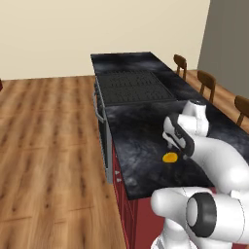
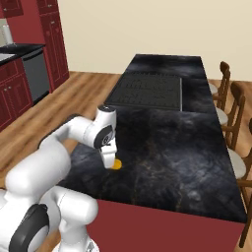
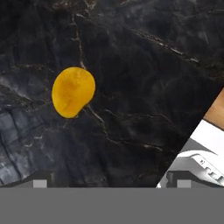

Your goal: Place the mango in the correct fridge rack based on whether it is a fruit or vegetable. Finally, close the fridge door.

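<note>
While the tool [image 1: 173, 144] hangs low over the dark marble desk [image 1: 141, 131], its jaws stand spread wide and empty, grasping nothing; the two dark tips sit well apart at the bottom of the hand view. Just under and beside it lies the mango [image 3: 72, 92], orange-yellow and lying flat on the desk near its near-left corner; in the left base view it shows as a small bright oval [image 1: 169, 157] just below the tool, and in the right base view it peeks out beside the wrist [image 2: 115, 164]. By my reading we're at the very first step, the pick-up, with nothing lifted yet; the fruit sits off to one side of the tips in the hand view, so the next move calls for centring over it, coming down, and closing gently on a smooth rounded skin that could slip.

Further out, a black cooktop [image 1: 133, 86] is set into the far half of the desk, well apart from the mango; wooden stools [image 2: 231, 106] line the right side; red cabinets [image 2: 49, 39] stand far left across the wooden floor [image 1: 48, 146]. Nothing stands between tool and fruit.
</note>
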Controlling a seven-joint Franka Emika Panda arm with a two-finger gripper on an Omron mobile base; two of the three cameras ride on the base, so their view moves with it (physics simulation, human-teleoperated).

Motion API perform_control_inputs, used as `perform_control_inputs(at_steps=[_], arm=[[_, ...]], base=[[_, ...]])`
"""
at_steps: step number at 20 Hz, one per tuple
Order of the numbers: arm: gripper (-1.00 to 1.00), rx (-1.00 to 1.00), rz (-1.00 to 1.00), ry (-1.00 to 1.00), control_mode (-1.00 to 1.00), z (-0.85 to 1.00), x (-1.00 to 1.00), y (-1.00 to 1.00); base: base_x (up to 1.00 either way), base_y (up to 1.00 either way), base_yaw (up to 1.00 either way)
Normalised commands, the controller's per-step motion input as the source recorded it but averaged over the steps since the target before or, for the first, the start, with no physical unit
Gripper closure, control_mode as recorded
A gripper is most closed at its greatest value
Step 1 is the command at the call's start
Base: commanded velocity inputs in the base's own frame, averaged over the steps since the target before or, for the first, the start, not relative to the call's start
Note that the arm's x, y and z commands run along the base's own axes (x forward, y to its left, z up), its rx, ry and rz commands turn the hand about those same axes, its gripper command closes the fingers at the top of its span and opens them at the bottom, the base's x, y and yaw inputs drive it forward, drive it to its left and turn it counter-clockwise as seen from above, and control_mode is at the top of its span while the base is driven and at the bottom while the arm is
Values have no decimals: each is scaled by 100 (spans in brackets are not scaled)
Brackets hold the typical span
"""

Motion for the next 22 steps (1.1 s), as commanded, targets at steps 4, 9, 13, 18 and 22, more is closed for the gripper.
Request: perform_control_inputs(at_steps=[4, 9, 13, 18, 22], arm=[[-100, 0, -1, 1, -100, -36, 4, -6], [-100, 0, -4, 0, -100, -26, 28, 0], [-100, 1, -1, 0, -100, -4, 35, 0], [-100, 0, -1, 2, -100, -16, 32, -6], [-100, 0, 0, 9, -100, -21, 26, -9]], base=[[0, 0, 0], [0, 0, 0], [0, 0, 0], [0, 0, 0], [0, 0, 0]])
